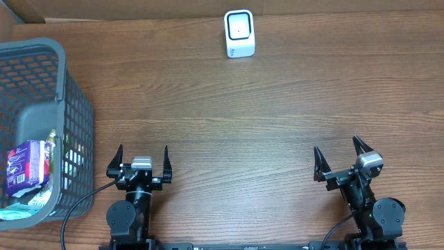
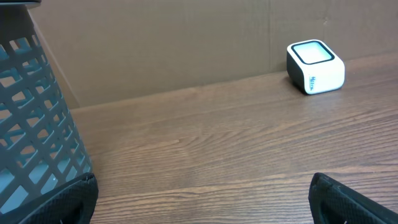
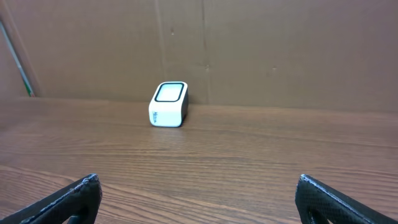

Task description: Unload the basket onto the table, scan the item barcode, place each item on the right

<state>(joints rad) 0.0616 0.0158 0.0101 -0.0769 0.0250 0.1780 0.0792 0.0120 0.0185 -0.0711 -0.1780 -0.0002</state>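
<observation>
1. Raised above the near edge of a wooden table (image 1: 229,118), the left pincer (image 1: 143,153) has its two black fingers spread wide and holds nothing.
2. The right pincer (image 1: 336,147) sits well apart to its right, fingers likewise spread wide and empty.
3. A grey mesh basket (image 1: 73,104) stands just left of the left pincer. A purple and white packet (image 1: 26,165) lies inside it among other packaged goods (image 1: 38,201), touched by neither pincer.
4. A small white barcode scanner (image 1: 239,33) with a dark-framed window stands far ahead of both pincers, roughly between them, near a cardboard wall (image 3: 249,50).
</observation>
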